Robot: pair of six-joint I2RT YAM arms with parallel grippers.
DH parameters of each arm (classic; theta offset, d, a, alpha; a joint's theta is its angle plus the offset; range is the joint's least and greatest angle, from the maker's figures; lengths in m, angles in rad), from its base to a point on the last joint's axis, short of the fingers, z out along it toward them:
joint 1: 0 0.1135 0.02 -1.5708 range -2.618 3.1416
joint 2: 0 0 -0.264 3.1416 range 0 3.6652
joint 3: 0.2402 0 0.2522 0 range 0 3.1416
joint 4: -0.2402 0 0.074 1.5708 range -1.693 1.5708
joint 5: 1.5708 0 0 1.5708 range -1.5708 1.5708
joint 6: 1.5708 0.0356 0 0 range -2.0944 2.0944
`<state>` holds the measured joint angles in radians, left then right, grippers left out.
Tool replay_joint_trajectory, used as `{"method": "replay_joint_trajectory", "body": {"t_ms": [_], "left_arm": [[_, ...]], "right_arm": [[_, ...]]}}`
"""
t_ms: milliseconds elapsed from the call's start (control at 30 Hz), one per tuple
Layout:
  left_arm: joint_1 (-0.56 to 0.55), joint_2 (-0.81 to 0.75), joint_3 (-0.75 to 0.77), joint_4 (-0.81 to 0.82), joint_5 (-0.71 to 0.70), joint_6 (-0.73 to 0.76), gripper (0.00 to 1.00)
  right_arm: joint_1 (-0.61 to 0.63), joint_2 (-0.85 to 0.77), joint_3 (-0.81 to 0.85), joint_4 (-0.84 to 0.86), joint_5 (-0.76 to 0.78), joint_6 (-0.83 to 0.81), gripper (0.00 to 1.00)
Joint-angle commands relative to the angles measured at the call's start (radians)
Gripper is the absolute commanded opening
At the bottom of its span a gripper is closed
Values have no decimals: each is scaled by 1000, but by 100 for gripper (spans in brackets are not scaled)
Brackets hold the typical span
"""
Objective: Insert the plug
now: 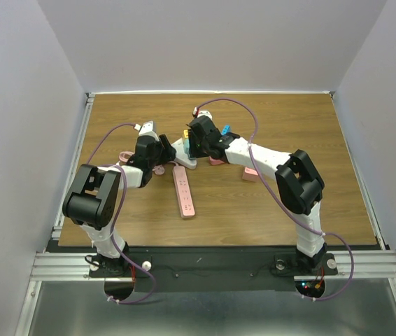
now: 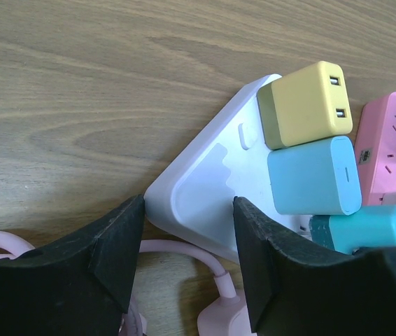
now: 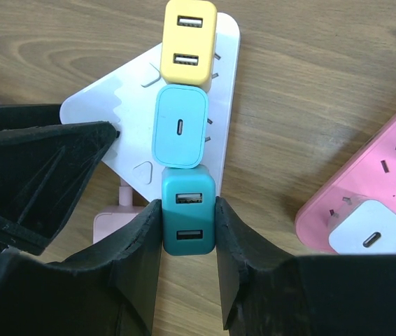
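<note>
At the right fingertips: the right gripper [image 3: 188,210] is pinching the teal USB charger [image 3: 188,224] by its two flanks, jaws narrow and tight on it.
Where the plug is sitting: it is lining up third in a row on the white power strip [image 3: 131,122]. It is touching the light blue charger [image 3: 180,126], with the yellow charger [image 3: 189,42] beyond that.
Left side: the left gripper [image 2: 189,210] is straddling the strip's corner, jaws wide. I cannot tell whether the pads are actually pressing on it.
Progress: I'm reading this as the seating push. The prongs are hidden, so I cannot say how deep the plug is sitting.
Left to do: pressing it home if needed, then letting go.
Around: a pink power strip [image 3: 366,203] is lying just to the side, and a pink cable [image 2: 184,248] is trailing beside the white strip's corner.
</note>
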<state>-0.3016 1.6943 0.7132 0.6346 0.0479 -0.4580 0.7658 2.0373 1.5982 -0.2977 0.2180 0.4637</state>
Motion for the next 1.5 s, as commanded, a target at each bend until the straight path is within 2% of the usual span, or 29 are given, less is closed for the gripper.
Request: {"method": "replay_joint_trajectory", "body": {"t_ms": [0,967,1467], "left_arm": [[-27,-38,-18,-23,41,-24,62],[-34,-41,-29,-15,40,-27,60],[-36,-36,-35,-9,44,-27,59]], "right_arm": [[18,-19,40,45,-3,3,1],[21,20,9,46,26,10,0],[21,53,-83,45,41,-2,0]]}}
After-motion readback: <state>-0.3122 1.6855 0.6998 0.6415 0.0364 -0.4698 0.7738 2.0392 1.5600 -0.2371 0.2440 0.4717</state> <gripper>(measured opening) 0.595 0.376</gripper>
